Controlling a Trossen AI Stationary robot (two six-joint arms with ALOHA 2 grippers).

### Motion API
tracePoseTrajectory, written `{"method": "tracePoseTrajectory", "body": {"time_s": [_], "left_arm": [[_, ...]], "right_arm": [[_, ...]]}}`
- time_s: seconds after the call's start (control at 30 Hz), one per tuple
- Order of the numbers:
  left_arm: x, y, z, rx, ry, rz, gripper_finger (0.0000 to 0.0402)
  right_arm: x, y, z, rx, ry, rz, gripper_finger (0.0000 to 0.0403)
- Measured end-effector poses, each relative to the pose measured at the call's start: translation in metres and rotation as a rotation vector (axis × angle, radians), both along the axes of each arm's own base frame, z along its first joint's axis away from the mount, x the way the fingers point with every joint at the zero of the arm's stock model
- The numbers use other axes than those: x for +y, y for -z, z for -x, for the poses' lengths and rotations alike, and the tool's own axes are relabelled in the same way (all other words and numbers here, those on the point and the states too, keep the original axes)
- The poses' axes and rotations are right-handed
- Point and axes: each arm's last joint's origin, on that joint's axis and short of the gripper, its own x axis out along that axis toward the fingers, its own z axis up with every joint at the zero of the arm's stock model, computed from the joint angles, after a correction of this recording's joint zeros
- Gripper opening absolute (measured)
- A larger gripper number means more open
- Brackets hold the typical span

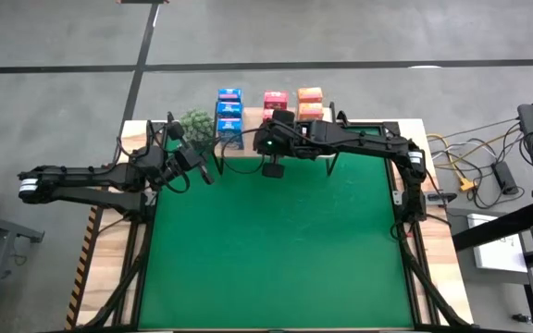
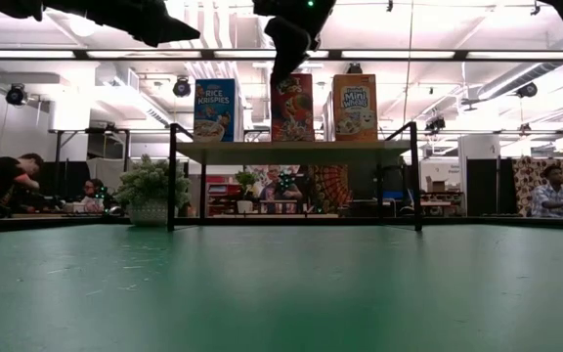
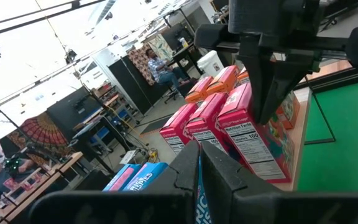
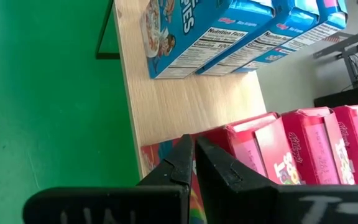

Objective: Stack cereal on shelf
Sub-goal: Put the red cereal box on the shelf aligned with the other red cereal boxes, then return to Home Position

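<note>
Cereal boxes stand upright in three rows on the wooden shelf at the table's far edge: blue, pink-red and orange. My right gripper points down over the front pink-red box, shut, with its tips at the box's top edge. My left gripper hovers in the air off the shelf's left front. It is shut and holds nothing, and faces the boxes in the left wrist view. My right gripper comes from above with its fingers pointing down at the top edge of the front pink-red box, which stands upright on the shelf. Whether the tips touch the box or stand just over it, I cannot tell.
A green leafy plant stands at the shelf's left end. The shelf's black legs rise from the green mat, which stretches bare toward the near edge. People sit in the room beyond the table.
</note>
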Motion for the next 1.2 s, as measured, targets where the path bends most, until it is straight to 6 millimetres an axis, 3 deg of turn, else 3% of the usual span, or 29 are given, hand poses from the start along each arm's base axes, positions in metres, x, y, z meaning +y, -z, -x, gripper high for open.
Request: {"method": "tracePoseTrajectory", "body": {"time_s": [0.63, 0.93, 1.2], "left_arm": [[0.000, 0.000, 0.000, 0.000, 0.000, 0.000, 0.0000], [0.000, 0.000, 0.000, -0.003, 0.000, 0.006, 0.0000], [0.000, 0.001, 0.000, 0.000, 0.001, 0.013, 0.0000]], "right_arm": [[0.002, -0.009, 0.001, -0.029, -0.002, 0.022, 0.0009], [0.004, -0.035, 0.019, -0.081, -0.100, 0.024, 0.0009], [0.005, -0.033, 0.039, -0.164, -0.147, 0.012, 0.0009]]}}
